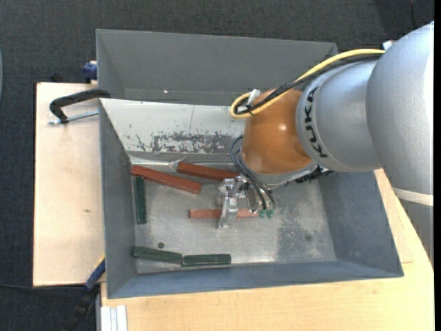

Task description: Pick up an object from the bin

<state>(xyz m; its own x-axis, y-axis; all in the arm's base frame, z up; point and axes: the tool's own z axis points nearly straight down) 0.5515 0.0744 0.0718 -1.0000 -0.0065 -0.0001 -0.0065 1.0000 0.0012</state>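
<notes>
Dark carpet is showing behind the grey metal bin (207, 64), and I am looking down into it from above and a little to one side. From the right the arm (375, 109) is hanging over the bin, with its orange cover (272, 140) and a yellow cable (324, 64) sitting above the middle of the floor.

Below the cover the gripper (229, 211) is sitting low, right at a short red-brown bar (204, 214) that is lying flat near the centre of the floor, running left to right. The gripper's metal tip is crossing that bar about halfway along, so the bar is sticking out on both sides of it. I am not able to tell how wide the gripper is standing, nor whether it is clamping the bar or only touching it from above.

Toward the back, two longer red-brown bars are lying close together: a tilted bar (167, 178) to the gripper's left and a rear bar (207, 172) just behind it, at the foot of the back wall. I cannot tell whether they are touching. By the left wall a dark green stick (140, 200) is lying front to back. Along the front wall a left green stick (157, 254) and a right green stick (207, 259) are lying end to end, well apart from the gripper, with a small dark speck (160, 245) just beside them.
</notes>
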